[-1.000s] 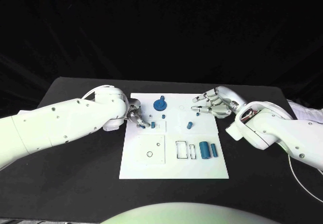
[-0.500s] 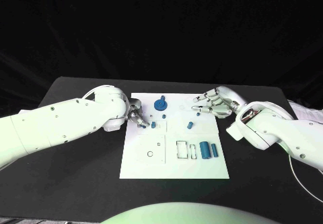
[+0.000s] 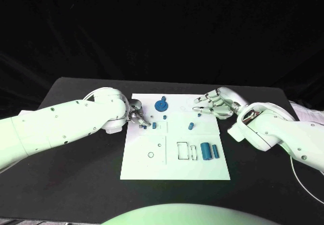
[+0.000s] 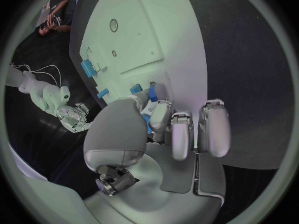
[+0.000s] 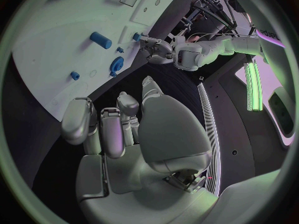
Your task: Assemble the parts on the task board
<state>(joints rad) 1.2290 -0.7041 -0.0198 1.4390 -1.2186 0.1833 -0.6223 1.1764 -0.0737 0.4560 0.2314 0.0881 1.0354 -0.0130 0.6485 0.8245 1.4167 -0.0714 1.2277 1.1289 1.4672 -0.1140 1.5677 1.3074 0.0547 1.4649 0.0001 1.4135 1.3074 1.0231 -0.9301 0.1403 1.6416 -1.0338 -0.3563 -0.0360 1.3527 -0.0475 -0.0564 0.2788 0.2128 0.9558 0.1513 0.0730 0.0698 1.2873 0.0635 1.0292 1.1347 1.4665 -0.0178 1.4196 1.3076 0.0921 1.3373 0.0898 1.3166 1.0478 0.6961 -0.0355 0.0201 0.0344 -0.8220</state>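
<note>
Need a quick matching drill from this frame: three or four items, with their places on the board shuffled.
Things:
1. round blue part
2. two blue cylinders
3. left hand
4. right hand

Places:
A. at the task board's left edge
B. near side, right half of the board
C. far side of the board, middle
D. at the board's far right corner

Pairs: 1-C, 2-B, 3-A, 4-D

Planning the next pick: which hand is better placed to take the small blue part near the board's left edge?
Left, probably. The left hand already has its fingers at that blue part; the right hand hovers at the task board's far right corner.
</note>
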